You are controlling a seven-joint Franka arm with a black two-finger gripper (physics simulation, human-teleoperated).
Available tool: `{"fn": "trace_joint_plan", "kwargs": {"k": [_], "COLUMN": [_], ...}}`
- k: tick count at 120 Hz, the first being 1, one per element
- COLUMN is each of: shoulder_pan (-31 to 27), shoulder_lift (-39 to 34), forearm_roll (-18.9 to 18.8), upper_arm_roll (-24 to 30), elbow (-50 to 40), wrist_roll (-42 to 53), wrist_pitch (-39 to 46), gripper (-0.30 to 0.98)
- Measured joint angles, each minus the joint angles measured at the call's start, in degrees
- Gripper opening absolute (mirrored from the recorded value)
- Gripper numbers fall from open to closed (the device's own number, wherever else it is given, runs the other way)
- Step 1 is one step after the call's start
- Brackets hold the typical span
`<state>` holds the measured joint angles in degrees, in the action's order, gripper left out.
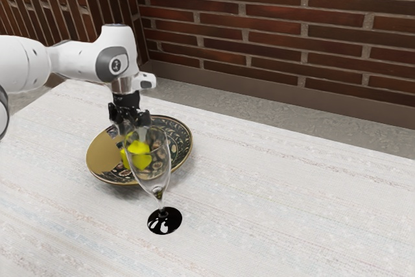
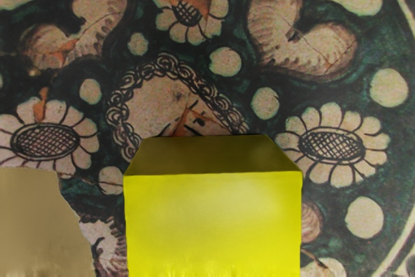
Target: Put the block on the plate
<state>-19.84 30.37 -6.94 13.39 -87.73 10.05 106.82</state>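
Note:
My gripper (image 1: 129,113) points down over the patterned plate (image 1: 181,140) in the exterior view; the glass partly covers its lower end, so its hold on the block cannot be made out. Just below it, seen through the glass, the yellow block (image 1: 138,156) is over the plate's middle. In the wrist view the block (image 2: 213,223) looms large at the lower edge, its darker side face above the bright one, against the plate's flower pattern (image 2: 224,61). Whether its underside touches the plate I cannot tell.
A clear stemmed glass (image 1: 157,191) with a black foot stands right by the plate, on the side toward the exterior camera, its bowl overlapping block and plate in that view. The pale table (image 1: 292,199) extends to the exterior view's right, with a brick wall behind.

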Motion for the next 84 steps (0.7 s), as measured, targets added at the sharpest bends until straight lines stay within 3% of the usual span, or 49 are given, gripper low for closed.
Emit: {"fn": "trace_joint_plan", "kwargs": {"k": [32, 52, 84], "shoulder_pan": [4.26, 12.73, 13.52], "shoulder_lift": [-10.96, -16.64, -25.46], "forearm_roll": [2.06, 3.0, 4.14], "upper_arm_roll": [-0.02, -6.29, -6.33], "elbow": [-2.54, -0.5, -0.96], "wrist_roll": [0.27, 0.44, 0.65], "wrist_pitch": [-2.65, -6.62, -10.08], "gripper": [0.66, 0.68, 0.68]}}
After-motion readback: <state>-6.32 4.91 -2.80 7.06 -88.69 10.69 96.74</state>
